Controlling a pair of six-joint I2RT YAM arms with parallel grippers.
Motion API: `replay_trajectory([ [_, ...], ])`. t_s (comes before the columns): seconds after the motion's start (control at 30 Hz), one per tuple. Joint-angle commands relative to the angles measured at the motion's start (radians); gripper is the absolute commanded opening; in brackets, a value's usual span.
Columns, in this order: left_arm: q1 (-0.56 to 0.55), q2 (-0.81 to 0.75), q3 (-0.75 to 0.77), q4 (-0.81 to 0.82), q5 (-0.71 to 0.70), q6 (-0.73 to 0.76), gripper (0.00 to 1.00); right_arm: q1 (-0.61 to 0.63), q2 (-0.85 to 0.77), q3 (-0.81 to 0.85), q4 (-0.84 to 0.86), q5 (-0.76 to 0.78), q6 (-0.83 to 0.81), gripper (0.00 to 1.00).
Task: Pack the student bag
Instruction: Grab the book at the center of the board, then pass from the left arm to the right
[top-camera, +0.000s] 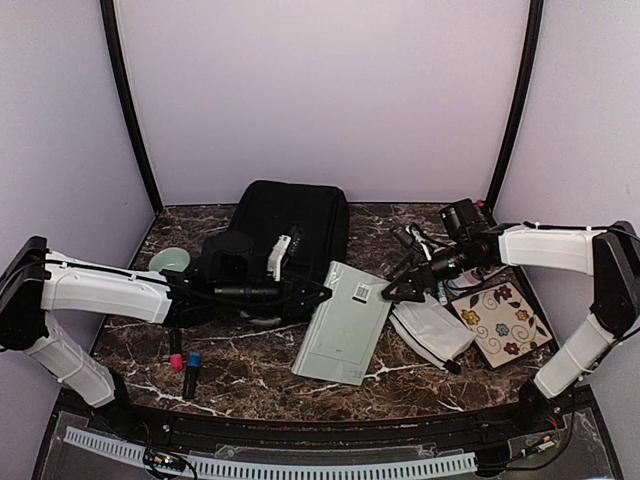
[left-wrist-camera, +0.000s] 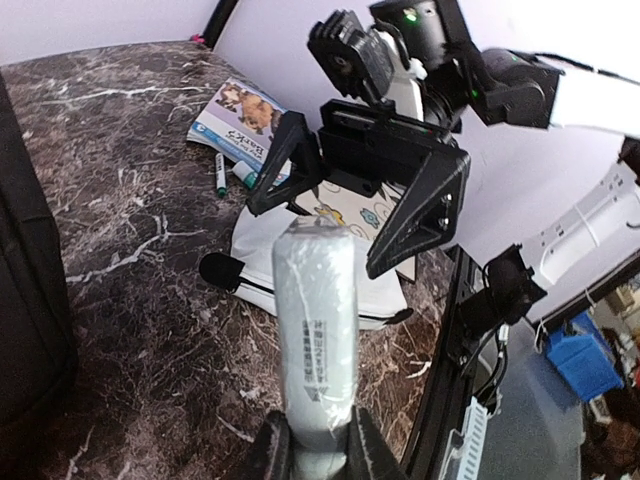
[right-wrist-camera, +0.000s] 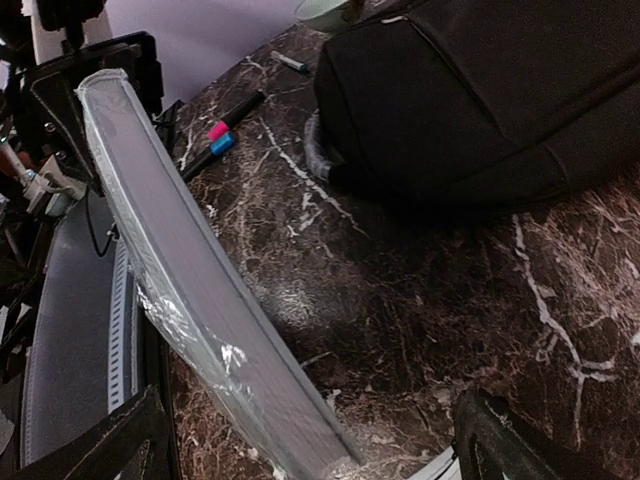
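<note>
L gripper (top-camera: 322, 293) is closed narrow on the left edge of the pale green book (top-camera: 345, 330), which is plastic-wrapped. Left wrist view: both fingers (left-wrist-camera: 372, 452) press the book's sides. R gripper (top-camera: 393, 291) is spread wide at the book's far-right corner, w/ the book's end between its fingers (right-wrist-camera: 520, 440) and a gap each side; can't tell any contact. Student bag (top-camera: 295, 225) lies flat, far-centre on the table (top-camera: 250, 370), just beyond the L arm and the book. White pouch (top-camera: 430, 330) lies right of the book, near the R gripper.
</note>
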Motion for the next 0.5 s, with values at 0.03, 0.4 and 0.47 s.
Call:
replay_trajectory([
  [0.03,-0.004,-0.087,0.005,0.021,0.111,0.181,0.0,0.002,0.02,0.062,-0.083,-0.228,-0.13,1.0],
  [0.4,-0.002,-0.076,0.011,0.015,0.205,0.247,0.0,0.1,0.116,0.168,-0.387,-0.272,-0.409,0.85],
  [0.47,0.002,-0.069,0.024,0.004,0.212,0.26,0.0,0.129,0.12,0.18,-0.407,-0.242,-0.424,0.79],
])
